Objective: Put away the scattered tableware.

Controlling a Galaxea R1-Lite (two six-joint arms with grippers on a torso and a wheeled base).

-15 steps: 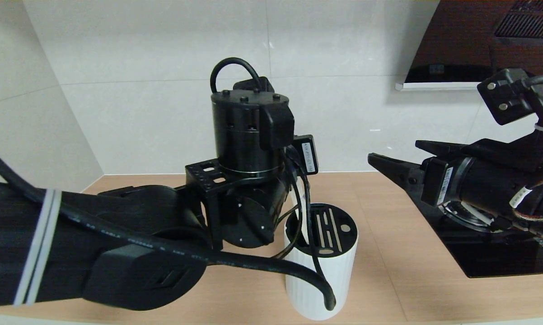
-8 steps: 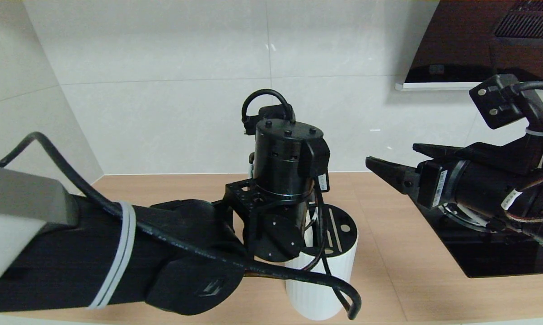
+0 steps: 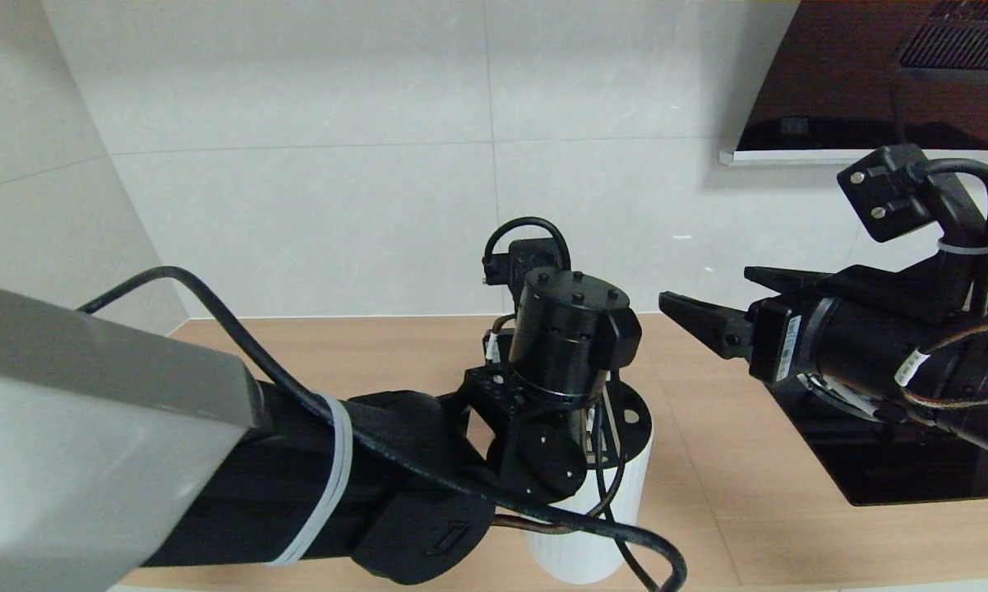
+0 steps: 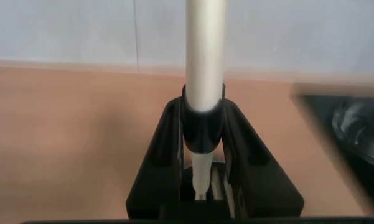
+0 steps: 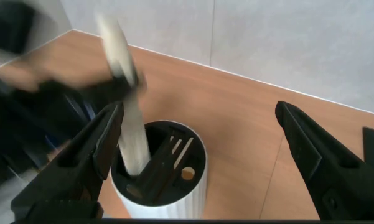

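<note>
The utensil (image 5: 127,118) is a pale, round-handled piece. Its lower end is already down in the wide opening of the holder (image 3: 580,551), so I cannot tell whether it is a spoon, a fork or something else. It leans a little off upright rather than standing straight in the slot.

My left hand (image 4: 203,143) is clamped on the handle, with one finger on either side. I judge the grip sits high on the shaft so that the fingers stay clear of the holder's black slotted lid as the piece goes in.

The holder is a white ribbed cylinder standing on the wooden bench (image 3: 362,353), directly below the left wrist. Narrow slits and a small round hole share the lid with the big opening. I would say the opening was picked because the handle is too thick for the slits.

My right hand (image 5: 198,124) is beside the holder, above the bench, with its fingers spread wide and nothing between them. I take it to be parked there out of the way. A black cooktop (image 3: 913,469) lies under that arm, at the bench's right end.

As for writing, a white sticker (image 3: 787,349) on the right wrist carries print too small for me to read. I see no marking on the holder.
</note>
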